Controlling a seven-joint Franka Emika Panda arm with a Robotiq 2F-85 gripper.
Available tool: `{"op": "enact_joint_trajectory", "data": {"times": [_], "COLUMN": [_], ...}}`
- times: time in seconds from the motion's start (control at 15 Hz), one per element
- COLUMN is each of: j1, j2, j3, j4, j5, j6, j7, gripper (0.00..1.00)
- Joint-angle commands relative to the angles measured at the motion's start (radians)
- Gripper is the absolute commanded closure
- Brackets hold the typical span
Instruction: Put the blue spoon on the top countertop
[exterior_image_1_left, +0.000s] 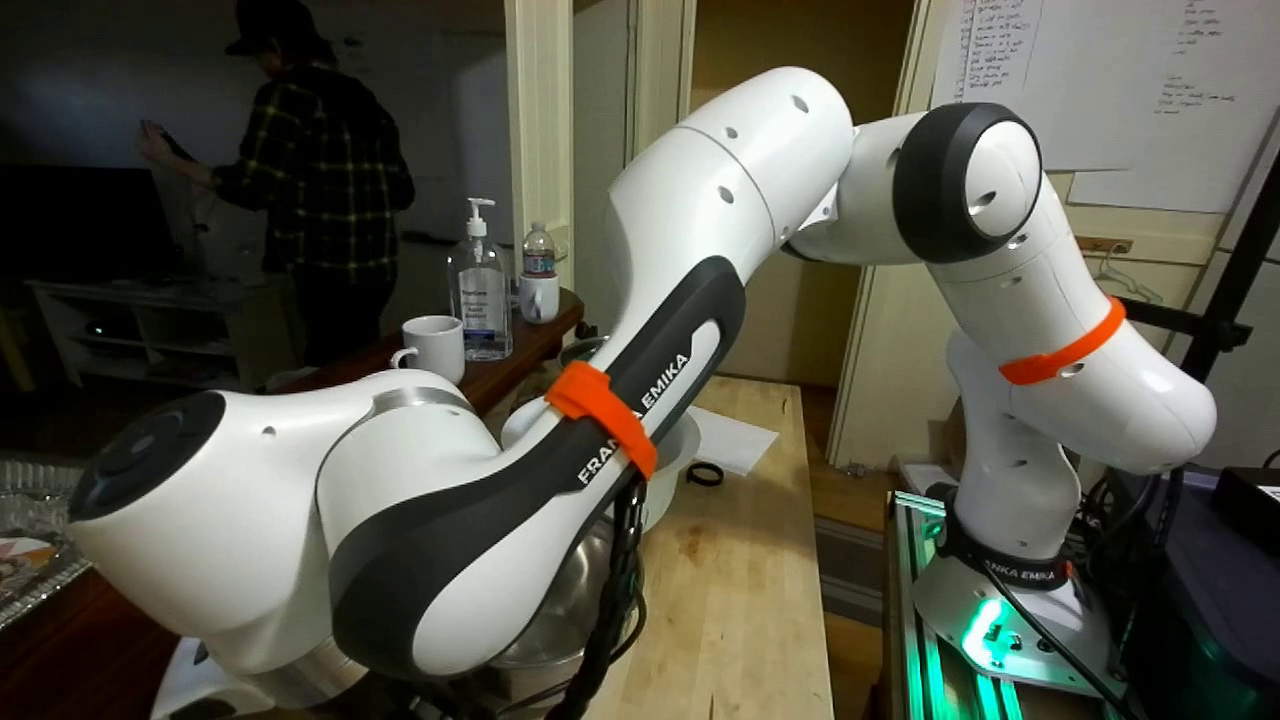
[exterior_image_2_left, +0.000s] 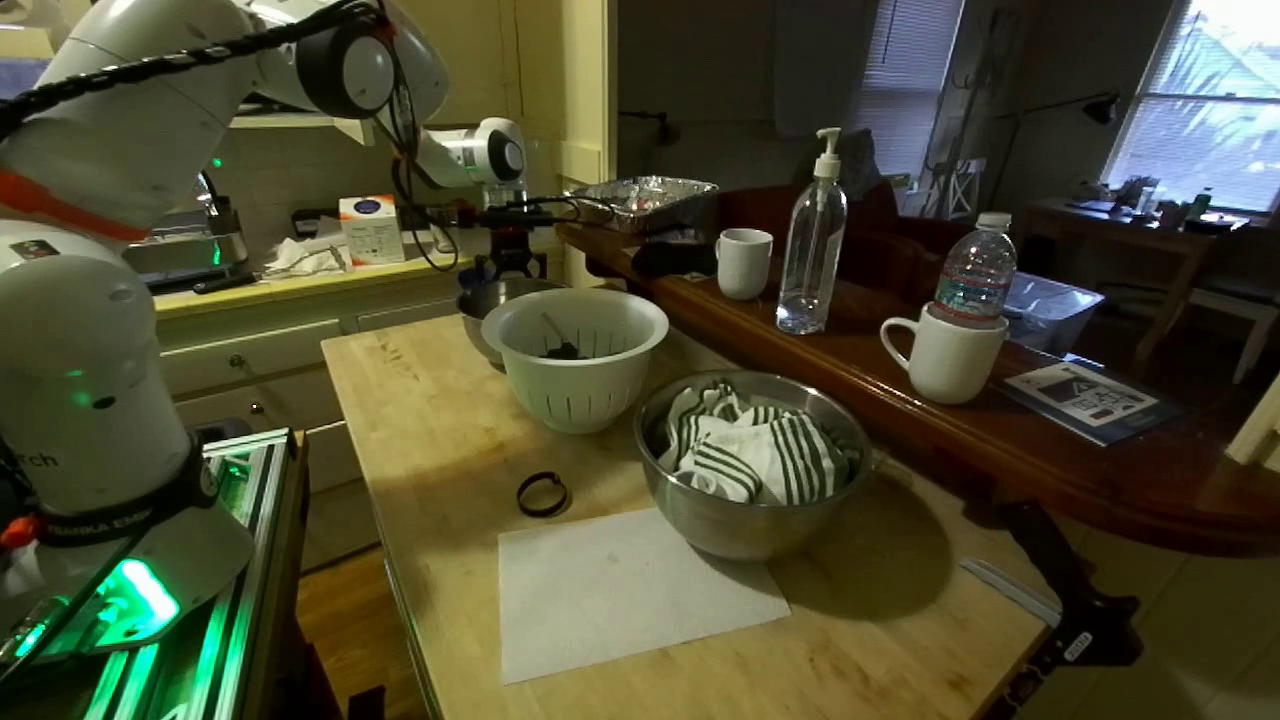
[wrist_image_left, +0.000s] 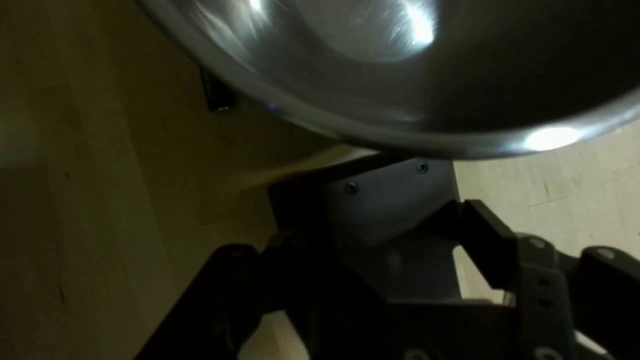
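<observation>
The blue spoon does not show clearly in any view; it is hidden or out of view. The top countertop (exterior_image_2_left: 860, 345) is the dark reddish-brown raised surface, with its edge also in an exterior view (exterior_image_1_left: 500, 375). My gripper (exterior_image_2_left: 513, 270) points down at the far end of the pale counter, by the steel bowl (exterior_image_2_left: 478, 325). In the wrist view the gripper (wrist_image_left: 375, 225) has its dark fingers apart, with nothing seen held between them. A dark grey box with screws (wrist_image_left: 390, 200) lies below the fingers. The empty-looking steel bowl (wrist_image_left: 360, 95) is just beyond them.
A white colander (exterior_image_2_left: 575, 385) and a steel bowl with a striped cloth (exterior_image_2_left: 750, 535) stand on the pale counter (exterior_image_2_left: 420, 400). A sanitizer bottle (exterior_image_2_left: 812, 250), white mugs (exterior_image_2_left: 745, 265) and a foil tray (exterior_image_2_left: 645, 205) stand on the raised countertop. A battery-like cylinder (wrist_image_left: 216, 92) lies beside the bowl.
</observation>
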Motion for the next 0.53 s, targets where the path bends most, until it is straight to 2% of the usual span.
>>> {"op": "enact_joint_trajectory", "data": {"times": [0.0,0.4,0.47], "j1": [-0.012,-0.019,-0.013], "j2": [0.016,0.022,0.023], "j3": [0.017,0.033,0.030], "j4": [0.008,0.045,0.052], "j5": [0.009,0.045,0.048], "j6": [-0.020,-0.081,-0.098], "j7": [-0.014,-0.022,-0.001], "gripper": [0.59,1.00,1.00]}}
